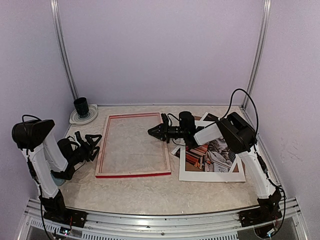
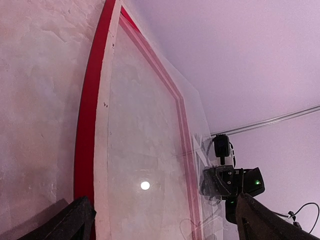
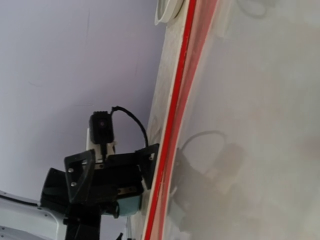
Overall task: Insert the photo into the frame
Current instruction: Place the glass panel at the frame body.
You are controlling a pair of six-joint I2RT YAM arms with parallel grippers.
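The frame (image 1: 132,174) lies flat at mid-table, its red edge showing, with a clear pane (image 1: 132,145) over its opening. It also shows in the left wrist view (image 2: 87,130) and the right wrist view (image 3: 172,115). My right gripper (image 1: 151,131) is at the frame's right edge, its jaws slightly open. Its own fingers are out of its wrist view. My left gripper (image 1: 93,145) is open and empty just off the frame's left edge, with both fingers (image 2: 67,225) low in its wrist view. The photo (image 1: 212,152) lies to the right, partly under the right arm.
A white mat board (image 1: 210,176) lies around the photo at the right. A dark cup on a white saucer (image 1: 81,107) stands at the back left corner. Walls close the table on three sides.
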